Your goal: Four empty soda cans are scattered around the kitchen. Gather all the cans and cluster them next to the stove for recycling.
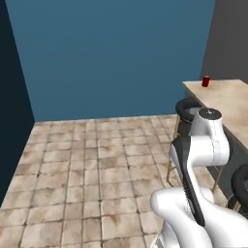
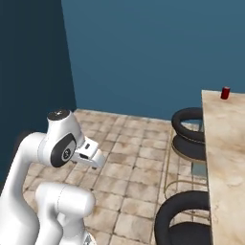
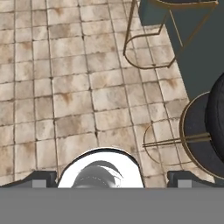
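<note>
One red soda can (image 1: 206, 81) stands upright at the far end of the beige marble counter (image 1: 235, 104), well ahead of the arm. From the other side, the same soda can (image 2: 225, 93) sits near the counter's far edge (image 2: 222, 158). My gripper (image 3: 114, 178) is folded in close to the robot's body and points down at the tiled floor. Its two dark fingertips (image 3: 43, 178) stand wide apart with nothing between them, so it is open and far from the can. The stove is out of view.
Black round stools on gold frames (image 1: 188, 110) (image 2: 190, 125) (image 2: 184, 222) line the counter's near side. A stool seat (image 3: 203, 131) and a frame (image 3: 151, 43) lie below the hand. Brown tiled floor (image 1: 87, 160) stretches left to the blue walls.
</note>
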Tool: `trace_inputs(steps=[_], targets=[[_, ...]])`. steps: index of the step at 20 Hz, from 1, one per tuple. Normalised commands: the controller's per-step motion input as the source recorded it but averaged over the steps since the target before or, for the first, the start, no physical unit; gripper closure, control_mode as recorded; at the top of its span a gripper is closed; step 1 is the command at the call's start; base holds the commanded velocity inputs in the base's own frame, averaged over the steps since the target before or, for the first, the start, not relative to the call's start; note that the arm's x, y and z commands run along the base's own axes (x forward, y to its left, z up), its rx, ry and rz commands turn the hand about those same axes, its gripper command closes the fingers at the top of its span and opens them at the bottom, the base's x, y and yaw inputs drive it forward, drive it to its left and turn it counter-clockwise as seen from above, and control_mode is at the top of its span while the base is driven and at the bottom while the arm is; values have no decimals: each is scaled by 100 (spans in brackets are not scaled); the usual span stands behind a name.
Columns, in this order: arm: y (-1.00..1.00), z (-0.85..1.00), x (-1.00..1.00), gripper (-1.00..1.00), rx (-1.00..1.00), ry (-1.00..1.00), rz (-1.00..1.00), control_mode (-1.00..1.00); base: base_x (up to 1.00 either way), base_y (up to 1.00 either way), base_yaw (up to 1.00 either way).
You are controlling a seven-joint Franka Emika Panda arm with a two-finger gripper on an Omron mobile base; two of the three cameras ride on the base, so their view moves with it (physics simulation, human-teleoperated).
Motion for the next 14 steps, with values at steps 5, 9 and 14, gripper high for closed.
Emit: trace_inputs(steps=[5, 9, 14], targets=[[0, 0, 0, -100, 0, 0, 0, 100, 65, 38, -11], [0, 0, 0, -100, 0, 0, 0, 100, 65, 40, -8], [0, 0, 0, -100, 0, 0, 0, 100, 65, 40, -8]])
